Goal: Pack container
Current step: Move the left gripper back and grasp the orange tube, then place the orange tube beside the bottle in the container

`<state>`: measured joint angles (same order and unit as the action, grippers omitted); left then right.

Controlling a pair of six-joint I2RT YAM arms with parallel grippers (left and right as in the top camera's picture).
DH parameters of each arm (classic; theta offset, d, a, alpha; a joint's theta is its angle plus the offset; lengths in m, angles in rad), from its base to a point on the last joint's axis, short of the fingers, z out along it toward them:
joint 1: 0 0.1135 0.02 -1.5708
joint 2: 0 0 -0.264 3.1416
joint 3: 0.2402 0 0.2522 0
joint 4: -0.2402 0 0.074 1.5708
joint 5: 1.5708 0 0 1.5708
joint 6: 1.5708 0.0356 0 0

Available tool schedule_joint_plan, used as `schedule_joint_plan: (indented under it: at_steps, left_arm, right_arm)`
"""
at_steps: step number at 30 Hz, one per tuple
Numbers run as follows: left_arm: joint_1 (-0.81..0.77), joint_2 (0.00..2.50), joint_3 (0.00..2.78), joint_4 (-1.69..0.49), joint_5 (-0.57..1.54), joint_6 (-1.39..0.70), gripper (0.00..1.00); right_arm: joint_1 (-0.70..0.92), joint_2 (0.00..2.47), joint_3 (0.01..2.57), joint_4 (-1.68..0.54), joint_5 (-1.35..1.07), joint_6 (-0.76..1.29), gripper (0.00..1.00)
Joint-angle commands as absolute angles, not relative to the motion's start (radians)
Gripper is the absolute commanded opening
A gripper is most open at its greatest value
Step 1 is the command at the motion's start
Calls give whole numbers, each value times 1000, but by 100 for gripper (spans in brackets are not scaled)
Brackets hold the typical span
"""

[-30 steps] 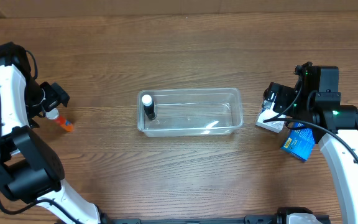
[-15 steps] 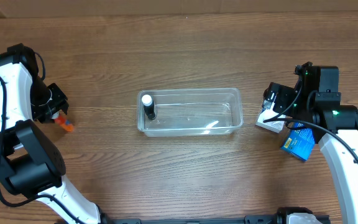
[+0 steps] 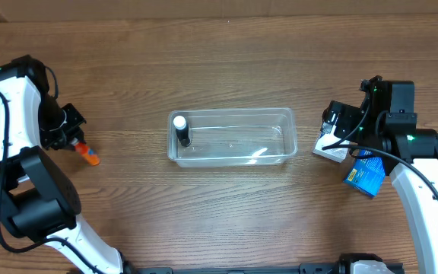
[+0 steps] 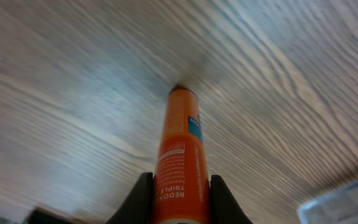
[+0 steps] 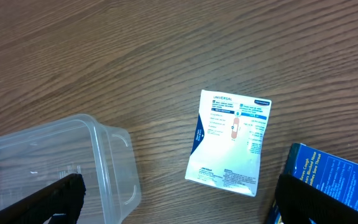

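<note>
Clamping on at the far left, the left gripper (image 3: 73, 137) has both fingers pressed against the sides of an orange plastic tube with a small blue label patch (image 4: 180, 155). The tube pokes out past the fingertips towards the brown wood-grain table (image 3: 226, 61); whether its tip touches the wood cannot be told.

At centre table sits the clear rectangular plastic container with rounded corners (image 3: 238, 113), well apart from that left gripper. In its left end is a small black bottle with a white cap (image 3: 182, 131), and the rest of the tub is bare.

Over on the right, the right gripper (image 5: 179, 186) has its fingers spread wide, holding nothing. Below it a small white rectangular packet with blue print (image 5: 232, 143) lies flat just beside the container's right end. A blue cardboard box (image 5: 331, 180) lies near the packet, not touching it.
</note>
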<state>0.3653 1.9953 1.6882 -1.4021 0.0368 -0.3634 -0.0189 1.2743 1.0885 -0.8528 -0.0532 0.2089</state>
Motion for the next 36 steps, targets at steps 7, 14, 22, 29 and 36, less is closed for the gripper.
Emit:
schedule_joint_plan:
  at_steps: [7,14,22,29,36]
  left_arm:
    - [21,1617,1678,-1380,95,-380,4]
    - [-298,1510,1674,-1380,62,-454,4]
    - [-399,1642,1584,-1329,11,-499,4]
    - [-399,1769,1554,-1274,-33,-493,4]
    - [-399,1846,1553,-1241,-37,-494,4]
  right_arm:
    - [-22,1271,1120,-847,-57,210,100]
    - [-22,1271,1121,-847,-58,211,100]
    - [-22,1271,1120,-847,-58,211,100]
    - [-22,1271,1120,-847,-58,210,100]
    - [-22,1271,1121,-847,-58,210,100]
